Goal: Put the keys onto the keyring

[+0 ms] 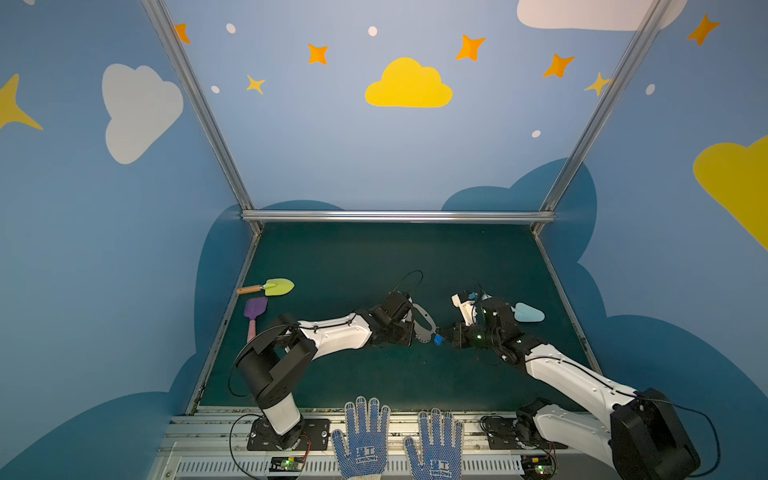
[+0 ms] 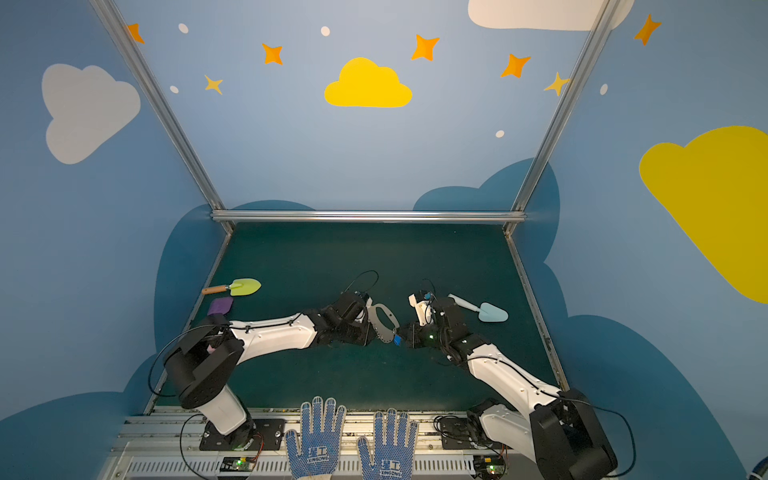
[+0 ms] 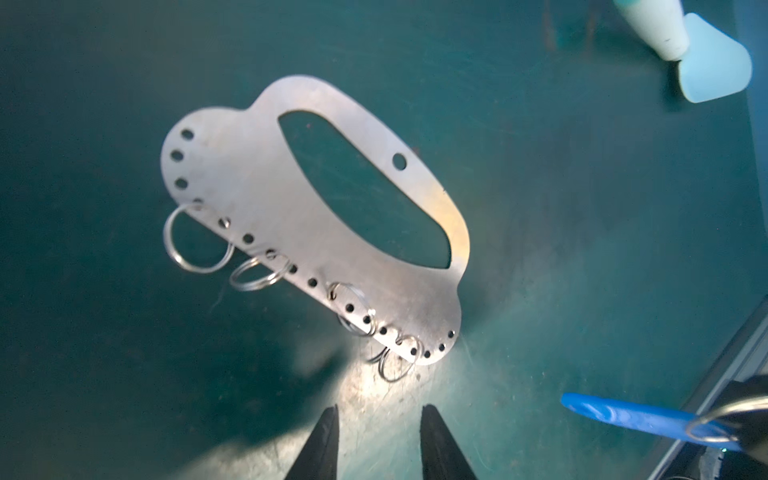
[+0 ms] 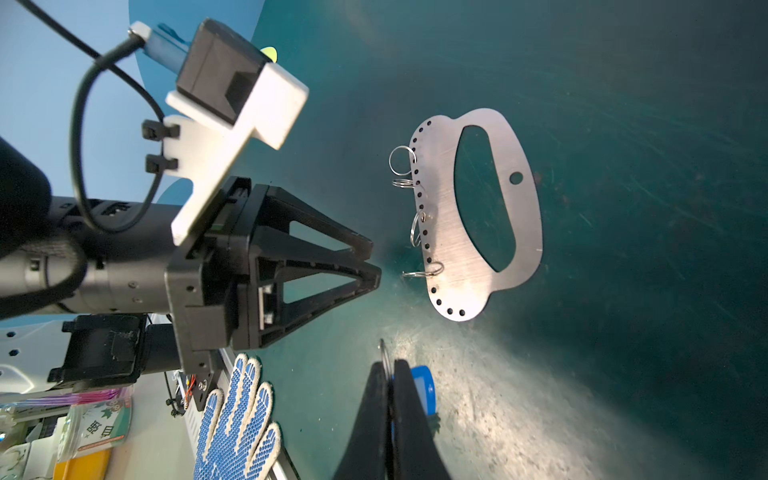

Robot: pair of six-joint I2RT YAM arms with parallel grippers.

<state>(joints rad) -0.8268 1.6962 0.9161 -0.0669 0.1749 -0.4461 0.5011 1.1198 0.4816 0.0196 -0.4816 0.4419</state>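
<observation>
Step in hand: the keys (image 4: 424, 386) are being carried toward the keyring (image 3: 257, 199) for threading. Judging from the bare wire rings, nothing is hanging on the plate yet.
Left claw (image 3: 378, 411): its two black tips are standing apart at the bottom centre of the left wrist view. They are gripping nothing and pointing at the plate's holed edge.
Right claw (image 4: 388, 368): its tips are pressing together on the thin wire loop of the keys, at the bottom centre of the right wrist view.
Keys: the blue tag is hanging just beside the right claw's tips. In a top view it is showing at mid-frame, between the two arms (image 1: 438, 340). The silver key itself is not showing plainly.
Keyring: it is lying on the green bench (image 3: 104, 124) at the centre of the left wrist view, with neither claw touching it. In the right wrist view it is sitting right of centre.
Wire rings (image 3: 197, 239): four are hanging along the holed edge, which is facing the left claw.
Bystander: a pale blue spade (image 3: 706, 62) is lying in the upper right corner of the left wrist view, well apart from the plate.
Next move, as I judge it: the plate needs pinning or lifting by the left claw, away from the rings. The right claw then needs to line the keys' loop up with one small ring, a fine move with little room for error.
</observation>
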